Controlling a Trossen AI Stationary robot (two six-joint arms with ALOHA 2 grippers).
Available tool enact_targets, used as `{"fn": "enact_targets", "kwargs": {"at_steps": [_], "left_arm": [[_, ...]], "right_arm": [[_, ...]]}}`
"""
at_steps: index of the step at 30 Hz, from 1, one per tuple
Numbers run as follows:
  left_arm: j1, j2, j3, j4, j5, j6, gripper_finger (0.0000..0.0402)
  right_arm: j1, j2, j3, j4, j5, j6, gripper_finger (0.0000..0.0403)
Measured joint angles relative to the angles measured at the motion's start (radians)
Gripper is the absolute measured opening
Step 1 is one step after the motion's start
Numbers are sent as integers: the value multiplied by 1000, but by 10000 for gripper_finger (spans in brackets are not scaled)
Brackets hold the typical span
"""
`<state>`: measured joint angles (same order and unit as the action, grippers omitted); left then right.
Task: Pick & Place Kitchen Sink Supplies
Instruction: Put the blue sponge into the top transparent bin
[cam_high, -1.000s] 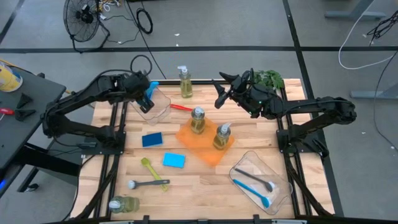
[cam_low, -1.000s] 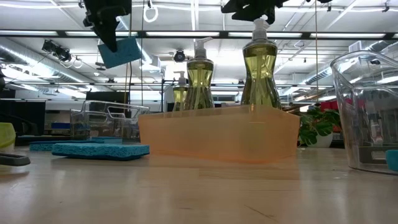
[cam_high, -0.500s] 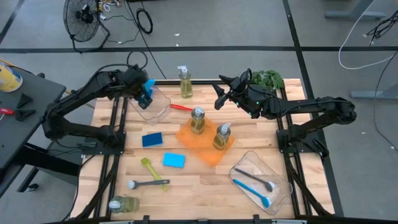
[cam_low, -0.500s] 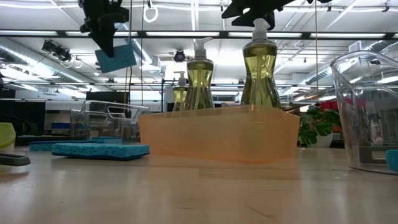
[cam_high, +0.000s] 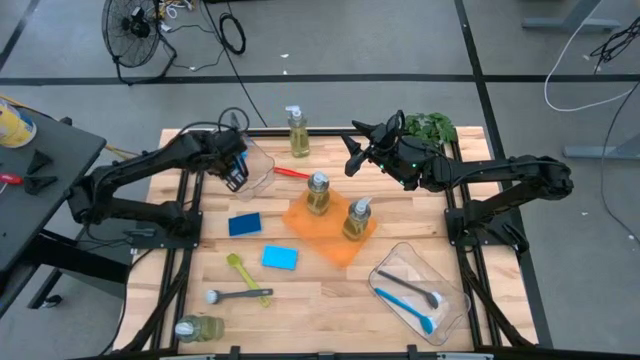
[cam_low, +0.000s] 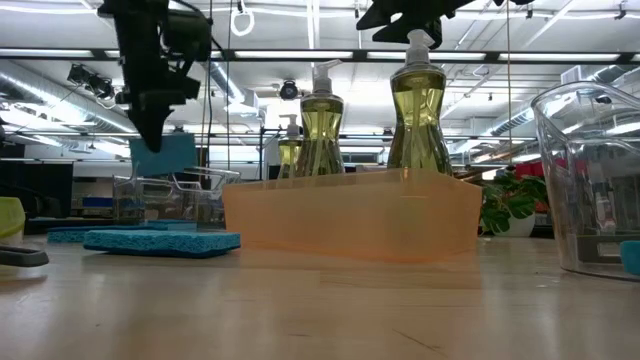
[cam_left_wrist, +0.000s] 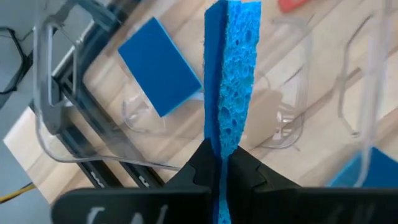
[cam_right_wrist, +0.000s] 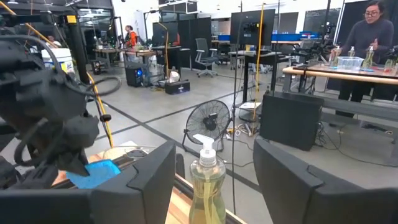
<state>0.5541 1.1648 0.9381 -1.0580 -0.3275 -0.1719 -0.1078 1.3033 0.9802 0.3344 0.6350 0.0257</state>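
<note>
Blue sponge on edge, long axis straight out from the gripping left end effector.

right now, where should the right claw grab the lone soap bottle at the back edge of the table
Probably at the narrow neck under the pump, coming level from the front. The soap bottle stands upright and apart from other things, and the open right claw already faces it, as the right wrist view shows.

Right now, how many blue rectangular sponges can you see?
4: one clamped in the left hand over the clear plastic bin, one in the bin, a darker one and a lighter one on the table. Others may be hidden.
</note>
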Motion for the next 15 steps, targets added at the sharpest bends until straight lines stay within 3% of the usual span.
{"fn": "enact_targets", "kwargs": {"at_steps": [15], "left_arm": [[-1, 0, -41, 42, 0, 0, 35]], "right_arm": [[0, 0, 0, 0, 0, 0, 215]]}}
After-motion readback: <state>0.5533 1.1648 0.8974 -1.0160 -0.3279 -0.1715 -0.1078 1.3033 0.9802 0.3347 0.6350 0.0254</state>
